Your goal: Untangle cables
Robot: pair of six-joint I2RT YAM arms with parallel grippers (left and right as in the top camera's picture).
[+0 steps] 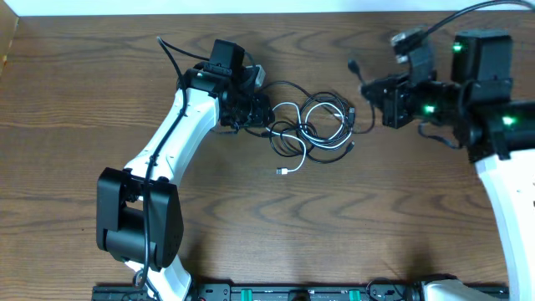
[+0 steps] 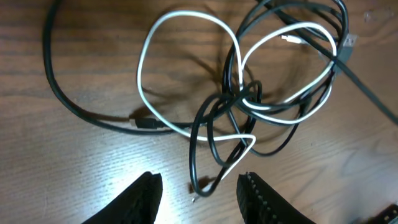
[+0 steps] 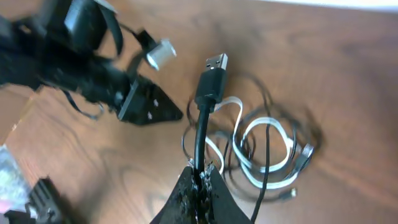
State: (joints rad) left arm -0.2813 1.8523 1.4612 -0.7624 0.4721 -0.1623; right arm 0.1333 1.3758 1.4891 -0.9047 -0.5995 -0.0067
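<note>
Pinched in the right gripper (image 3: 199, 174) is one black cable (image 3: 200, 134); left gripper (image 2: 199, 182) gapes empty — at its twelve o'clock the cables (image 2: 241, 96) sit knotted, most work seemingly ahead.

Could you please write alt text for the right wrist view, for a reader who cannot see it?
The right gripper is shut on a black cable, whose USB plug sticks up past the grip. Behind it, a loose tangle of white and black cables lies on the wooden table, with the left arm, blurred, at upper left.
</note>
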